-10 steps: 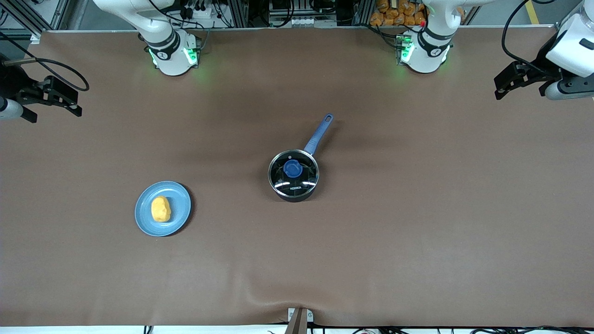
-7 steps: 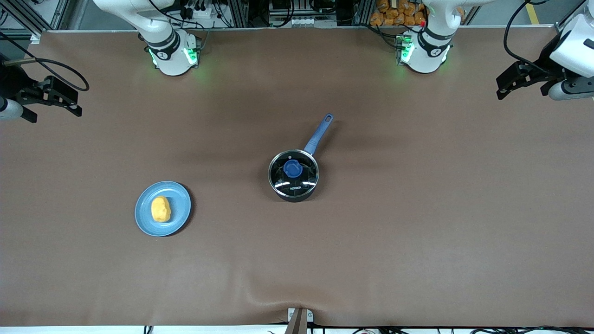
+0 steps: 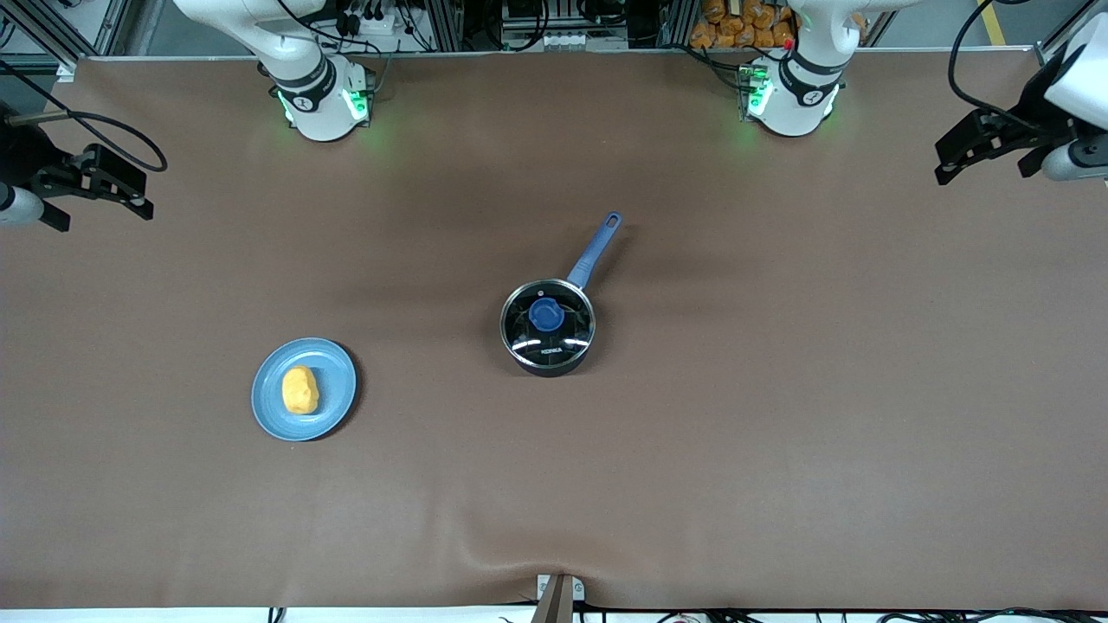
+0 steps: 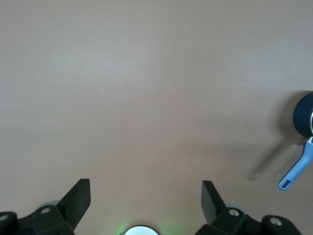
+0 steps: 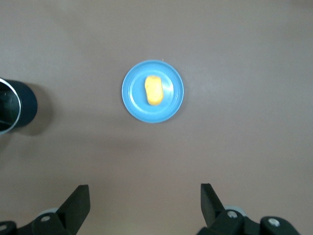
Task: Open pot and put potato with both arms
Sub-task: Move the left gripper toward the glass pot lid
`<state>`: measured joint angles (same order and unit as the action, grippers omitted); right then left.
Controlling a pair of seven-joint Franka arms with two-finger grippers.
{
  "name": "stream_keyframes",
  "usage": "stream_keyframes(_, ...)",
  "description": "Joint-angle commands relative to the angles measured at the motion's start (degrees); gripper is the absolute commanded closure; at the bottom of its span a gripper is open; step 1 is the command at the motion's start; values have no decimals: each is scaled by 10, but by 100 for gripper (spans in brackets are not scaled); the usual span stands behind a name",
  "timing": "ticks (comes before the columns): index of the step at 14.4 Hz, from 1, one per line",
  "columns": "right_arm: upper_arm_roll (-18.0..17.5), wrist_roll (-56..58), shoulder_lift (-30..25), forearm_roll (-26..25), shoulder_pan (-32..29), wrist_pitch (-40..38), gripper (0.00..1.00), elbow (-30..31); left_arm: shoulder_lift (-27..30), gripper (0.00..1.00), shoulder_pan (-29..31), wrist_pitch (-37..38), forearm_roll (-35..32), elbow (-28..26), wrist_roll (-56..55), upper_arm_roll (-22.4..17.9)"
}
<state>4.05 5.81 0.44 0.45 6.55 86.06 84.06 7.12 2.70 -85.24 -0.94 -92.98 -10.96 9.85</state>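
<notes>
Lid [image 3: 548,324] with illegible white lettering on pot [image 3: 549,350]; left tool [image 3: 987,145] and right tool [image 3: 97,183] both spread apart.

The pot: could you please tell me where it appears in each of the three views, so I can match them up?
Front view: the pot stands mid-table, lid on, blue handle pointing toward the robots' bases.
Left wrist view: only part of the pot and its handle show at the picture's edge.
Right wrist view: a slice of the pot shows at the edge.
Shared landmark: the pot itself; the plate shows in the front and right wrist views only.
</notes>
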Motion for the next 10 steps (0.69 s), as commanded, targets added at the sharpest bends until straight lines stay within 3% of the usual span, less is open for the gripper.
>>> stream_keyframes(1, 3, -3, -10, -7, -1, 24, 0, 21, -38, 0, -8, 2, 27, 27, -26, 18)
stream_keyframes(4, 3, -3, -18, -8, -2, 23, 0, 15, -114, 0, -18, -1, 45, 81, -39, 56)
stream_keyframes(6, 4, -3, -25, -9, -1, 24, 0, 11, -157, 0, -50, -6, 42, 117, -126, 71)
stream_keyframes(10, 14, 17, -28, -9, 20, 10, 0, 8, -193, 0, -136, -67, 43, 122, -285, 71)
